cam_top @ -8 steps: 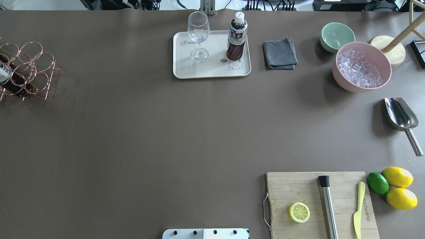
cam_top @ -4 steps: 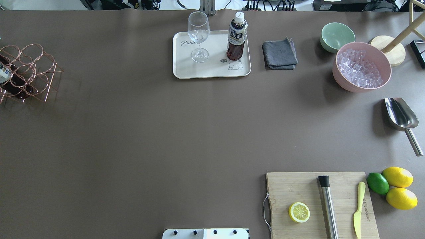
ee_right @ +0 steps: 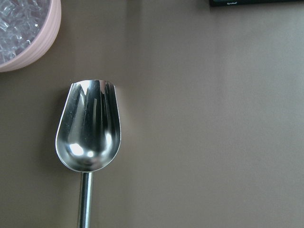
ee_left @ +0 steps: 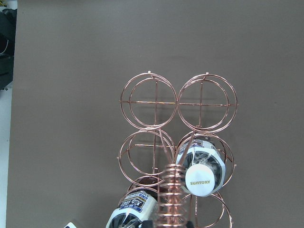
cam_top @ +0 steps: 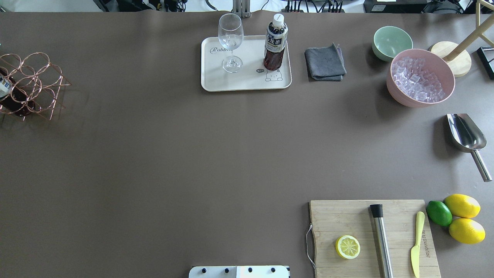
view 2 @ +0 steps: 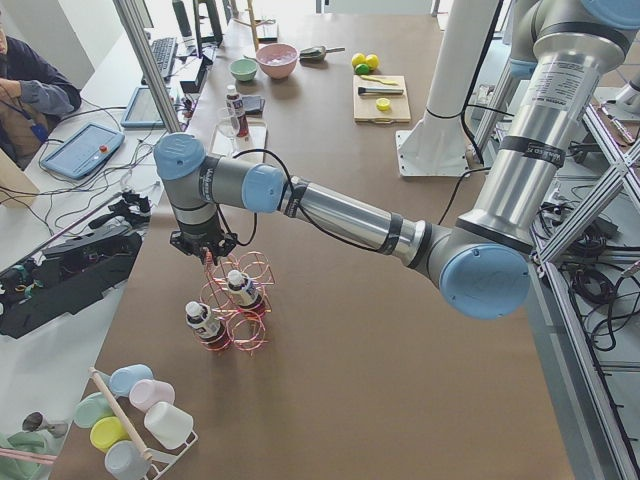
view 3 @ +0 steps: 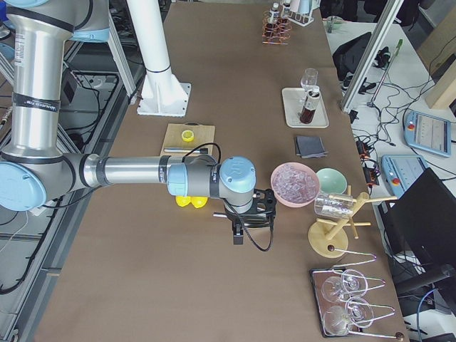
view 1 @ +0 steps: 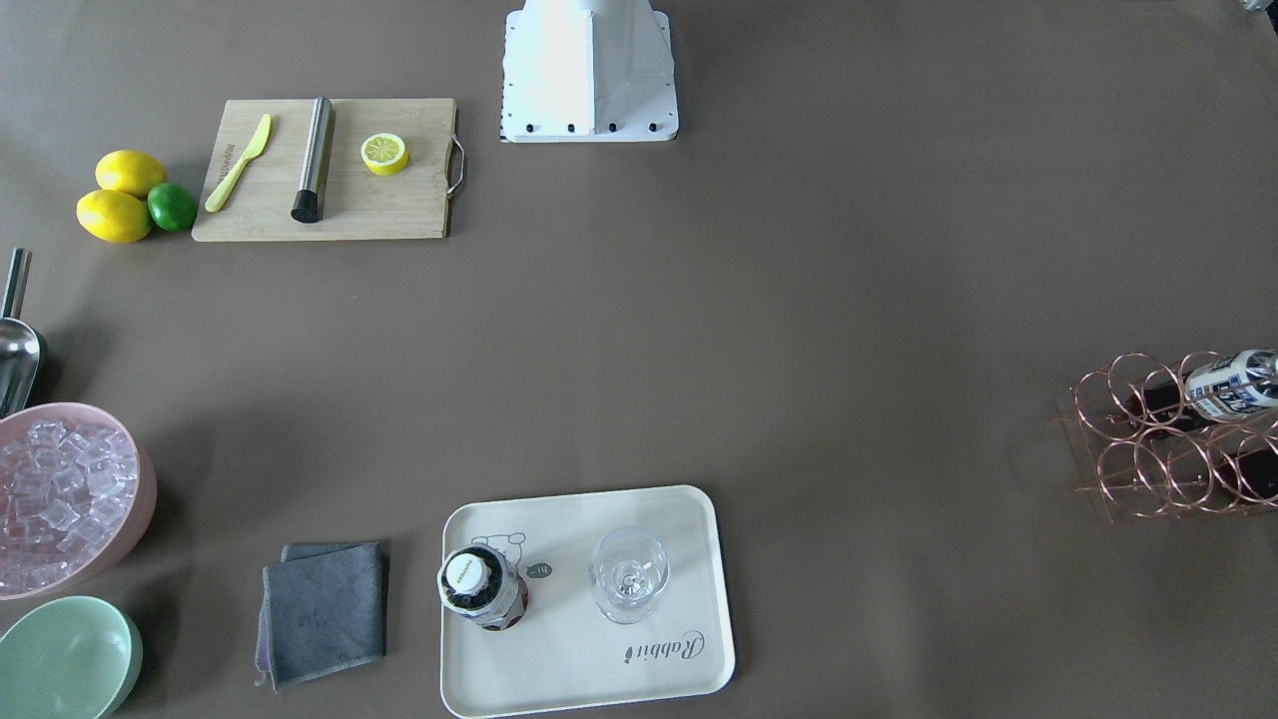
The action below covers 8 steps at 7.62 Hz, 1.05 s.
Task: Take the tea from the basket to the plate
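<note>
On the front-facing camera I see one tea bottle [view 1: 482,591] upright on the cream bear-print plate [view 1: 569,659], beside a wine glass [view 1: 629,577]. The copper wire basket [view 1: 1148,449] sits well apart. Overhead, it lies at the table's left edge. From the left end, my left gripper [view 2: 206,250] is right at its top — grip I cannot tell. The left wrist shows a coiled handle [ee_left: 172,190] and a SUNTORY-capped bottle [ee_left: 199,173] in a cell. From the right end, my right gripper [view 3: 239,229] hangs near the pink ice tub [view 3: 294,183] — jaws I cannot tell. The right wrist shows a steel scoop [ee_right: 89,126].
</note>
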Each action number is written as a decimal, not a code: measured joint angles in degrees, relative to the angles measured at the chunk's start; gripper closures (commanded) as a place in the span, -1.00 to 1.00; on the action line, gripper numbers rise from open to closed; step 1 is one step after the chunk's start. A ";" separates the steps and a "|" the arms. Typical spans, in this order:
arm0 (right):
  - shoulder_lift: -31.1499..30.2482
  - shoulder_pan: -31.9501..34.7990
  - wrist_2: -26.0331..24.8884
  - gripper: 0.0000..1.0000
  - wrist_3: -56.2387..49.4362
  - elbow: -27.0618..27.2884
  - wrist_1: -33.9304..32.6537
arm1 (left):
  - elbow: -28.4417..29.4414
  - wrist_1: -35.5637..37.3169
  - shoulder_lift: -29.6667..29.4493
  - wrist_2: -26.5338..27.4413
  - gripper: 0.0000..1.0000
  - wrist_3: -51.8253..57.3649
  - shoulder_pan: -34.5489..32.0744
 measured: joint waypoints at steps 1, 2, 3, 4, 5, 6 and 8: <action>-0.02 0.11 0.00 -1.00 -0.01 0.01 0.00 | 0.04 -0.04 0.00 0.00 1.00 0.00 0.13; -0.03 0.29 0.00 -1.00 -0.02 0.02 0.00 | 0.09 -0.07 0.00 -0.01 1.00 0.00 0.20; -0.03 0.51 0.00 -1.00 -0.02 0.02 0.00 | 0.16 -0.11 0.00 0.00 1.00 0.00 0.22; -0.03 0.71 0.00 -1.00 -0.02 0.02 0.00 | 0.24 -0.25 0.00 0.00 1.00 -0.04 0.25; -0.03 0.85 0.00 -1.00 -0.02 0.02 0.00 | 0.27 -0.36 0.00 0.00 1.00 -0.07 0.29; -0.03 0.91 0.00 -1.00 -0.02 0.03 0.00 | 0.26 -0.41 0.00 0.00 1.00 -0.08 0.31; -0.03 0.96 0.00 -1.00 -0.02 0.09 0.00 | 0.12 -0.43 0.00 0.00 1.00 -0.09 0.33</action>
